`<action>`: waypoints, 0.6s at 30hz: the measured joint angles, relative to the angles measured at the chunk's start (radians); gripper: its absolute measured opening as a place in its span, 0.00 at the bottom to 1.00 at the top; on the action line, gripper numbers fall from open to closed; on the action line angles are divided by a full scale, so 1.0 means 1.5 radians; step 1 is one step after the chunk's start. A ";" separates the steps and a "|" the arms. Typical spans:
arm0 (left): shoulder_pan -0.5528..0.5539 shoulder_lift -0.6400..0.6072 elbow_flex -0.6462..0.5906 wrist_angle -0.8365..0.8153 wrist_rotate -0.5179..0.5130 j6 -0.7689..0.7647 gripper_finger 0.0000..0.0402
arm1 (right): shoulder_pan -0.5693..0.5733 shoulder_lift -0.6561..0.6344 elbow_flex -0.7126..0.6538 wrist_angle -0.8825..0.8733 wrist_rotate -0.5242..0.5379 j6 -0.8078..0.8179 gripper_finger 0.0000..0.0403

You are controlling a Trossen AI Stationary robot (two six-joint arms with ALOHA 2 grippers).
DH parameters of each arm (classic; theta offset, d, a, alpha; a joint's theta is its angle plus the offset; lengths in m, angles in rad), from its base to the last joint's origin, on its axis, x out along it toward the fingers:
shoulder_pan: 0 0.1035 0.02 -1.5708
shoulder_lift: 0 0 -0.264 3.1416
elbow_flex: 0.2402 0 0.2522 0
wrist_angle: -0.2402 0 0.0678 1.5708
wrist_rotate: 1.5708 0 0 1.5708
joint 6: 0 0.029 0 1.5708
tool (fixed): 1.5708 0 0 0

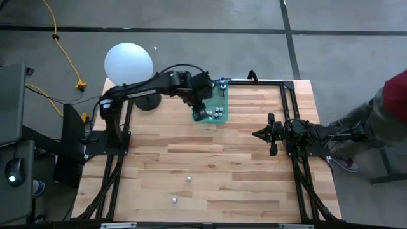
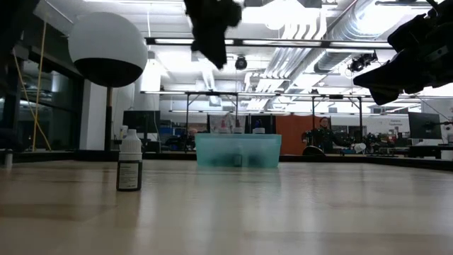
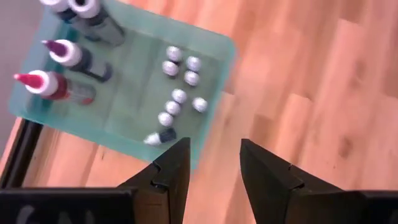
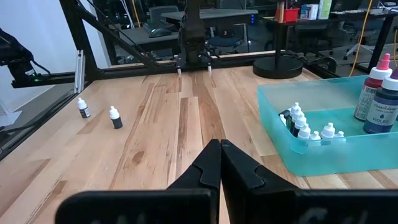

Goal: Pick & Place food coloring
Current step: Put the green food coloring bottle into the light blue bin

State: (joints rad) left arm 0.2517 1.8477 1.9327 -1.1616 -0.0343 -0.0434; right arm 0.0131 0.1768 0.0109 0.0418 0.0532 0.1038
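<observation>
The food coloring is mostly in a teal tray (image 1: 215, 109) near the table's far edge. In the left wrist view, several tiny white-capped bottles (image 3: 180, 81) stand in it, one lies on its side (image 3: 158, 137), and larger bottles (image 3: 68, 71) stand at its end. Two tiny bottles (image 1: 189, 180) (image 1: 173, 200) stand upright on the wood near the near edge; one shows in the low view (image 2: 129, 164). My left gripper (image 3: 214, 168) hangs open and empty above the tray's near edge (image 1: 202, 114). My right gripper (image 4: 219, 152) is shut and waits at the table's right (image 1: 257, 135).
A large white ball on a dark stand (image 1: 128, 62) sits at the far left corner, beside the left arm's base. Black frame rails (image 1: 289, 108) run along the table's sides. A person's leg and shoe (image 1: 346, 162) show beyond the right edge. Bare wood (image 1: 210, 159) lies mid-table.
</observation>
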 joint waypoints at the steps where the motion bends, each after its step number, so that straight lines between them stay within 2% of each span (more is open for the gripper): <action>1: -0.011 -0.011 0.000 -0.010 0.001 0.006 0.33 | 0.000 0.000 0.000 0.000 0.000 0.000 0.00; 8: -0.099 -0.069 0.000 -0.066 0.001 0.014 0.33 | 0.000 0.000 0.000 0.000 0.000 0.000 0.00; 15: -0.197 -0.076 0.000 -0.119 0.006 -0.027 0.33 | 0.000 0.000 0.000 0.000 0.000 0.000 0.00; 18: -0.240 -0.076 -0.017 -0.104 0.021 -0.039 0.33 | 0.000 0.000 0.000 0.000 0.000 0.000 0.00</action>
State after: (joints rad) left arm -0.1087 1.7336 1.9066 -1.3179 -0.0028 -0.1025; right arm 0.0132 0.1764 0.0107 0.0418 0.0532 0.1038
